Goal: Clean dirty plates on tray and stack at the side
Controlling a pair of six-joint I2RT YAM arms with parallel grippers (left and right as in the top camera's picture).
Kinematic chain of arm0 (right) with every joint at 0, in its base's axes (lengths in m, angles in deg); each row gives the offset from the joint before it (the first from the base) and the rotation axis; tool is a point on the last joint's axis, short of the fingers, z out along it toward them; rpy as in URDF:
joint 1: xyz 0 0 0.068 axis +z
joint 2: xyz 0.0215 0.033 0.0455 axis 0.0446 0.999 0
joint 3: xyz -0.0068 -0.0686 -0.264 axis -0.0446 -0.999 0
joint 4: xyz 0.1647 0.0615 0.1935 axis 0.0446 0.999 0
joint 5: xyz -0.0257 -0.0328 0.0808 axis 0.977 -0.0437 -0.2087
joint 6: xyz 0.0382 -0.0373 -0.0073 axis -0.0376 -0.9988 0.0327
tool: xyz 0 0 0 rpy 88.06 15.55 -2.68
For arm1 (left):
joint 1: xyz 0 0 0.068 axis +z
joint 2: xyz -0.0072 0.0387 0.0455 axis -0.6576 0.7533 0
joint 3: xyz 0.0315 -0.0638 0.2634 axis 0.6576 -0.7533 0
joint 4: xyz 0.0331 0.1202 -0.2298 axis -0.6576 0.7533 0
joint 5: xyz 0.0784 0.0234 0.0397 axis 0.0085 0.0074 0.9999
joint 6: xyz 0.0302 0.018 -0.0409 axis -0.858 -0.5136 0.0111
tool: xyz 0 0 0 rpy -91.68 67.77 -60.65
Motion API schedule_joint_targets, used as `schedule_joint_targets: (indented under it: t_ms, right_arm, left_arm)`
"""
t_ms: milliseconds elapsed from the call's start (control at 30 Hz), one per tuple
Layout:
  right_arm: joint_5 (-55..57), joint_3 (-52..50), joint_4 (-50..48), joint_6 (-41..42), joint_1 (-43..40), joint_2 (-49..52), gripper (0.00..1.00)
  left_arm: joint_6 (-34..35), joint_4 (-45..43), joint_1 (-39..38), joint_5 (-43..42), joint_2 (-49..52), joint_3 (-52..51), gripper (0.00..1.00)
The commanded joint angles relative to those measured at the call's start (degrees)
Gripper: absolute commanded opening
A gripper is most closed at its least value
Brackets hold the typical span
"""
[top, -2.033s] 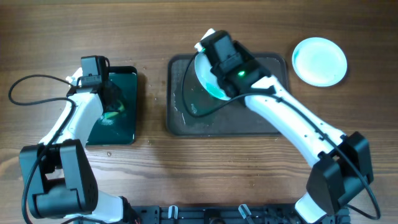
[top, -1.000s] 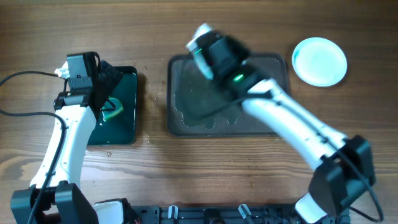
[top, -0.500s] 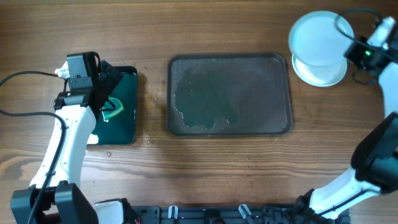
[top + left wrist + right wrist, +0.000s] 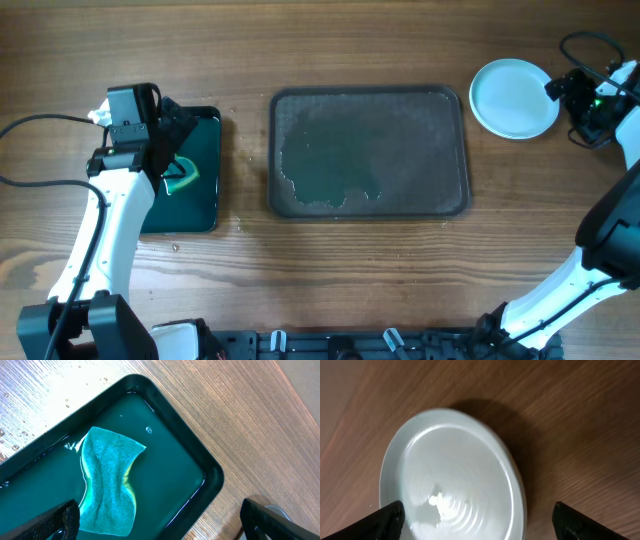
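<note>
The plates [image 4: 513, 97] sit in a stack on the wood at the far right, off the tray; only the top white one [image 4: 452, 480] shows its face, and it looks clean. My right gripper [image 4: 572, 100] hovers at the stack's right edge, open, with nothing between its fingers [image 4: 390, 517]. The dark tray [image 4: 455, 150] in the middle holds no plates, only a wet film. My left gripper [image 4: 166, 132] hangs open and empty over a teal sponge [image 4: 107, 482].
A smaller black tray [image 4: 209, 215] with a teal inside stands at the left, and the sponge [image 4: 182, 178] lies in it in shallow liquid. Its rim [image 4: 190, 445] runs diagonally through the left wrist view. Water drops [image 4: 10, 435] dot the wood beside it.
My right arm swung a plate from the tray to the stack at the far right, then opened and let it go. The left arm has held still for the last second.
</note>
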Motion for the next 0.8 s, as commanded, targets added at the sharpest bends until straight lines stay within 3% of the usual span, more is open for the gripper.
schedule_joint_targets:
  t_ms: [0,267,367,433,567,767]
  right_arm:
    - [-2.5,0.5,3.2,0.1,0.3,-6.1,0.97]
    - [13.0,-1.8,19.9,-0.3,3.9,-28.1,0.99]
    - [14.6,-5.7,23.5,-2.7,7.8,-36.1,1.00]
    - [13.9,-8.2,26.0,0.5,10.6,-40.6,1.00]
    - [13.9,-8.7,33.5,7.9,13.7,-44.0,1.00]
    - [13.9,-8.7,33.2,8.2,13.7,-43.8,1.00]
  left_arm:
    - [-0.3,0.0,0.3,-0.3,-0.1,0.7,1.00]
    - [-0.3,0.0,0.3,-0.3,-0.1,0.7,1.00]
    - [-0.3,0.0,0.3,-0.3,-0.1,0.7,1.00]
    - [-0.3,0.0,0.3,-0.3,-0.1,0.7,1.00]
    - [-0.3,0.0,0.3,-0.3,-0.1,0.7,1.00]
    - [-0.3,0.0,0.3,-0.3,-0.1,0.7,1.00]
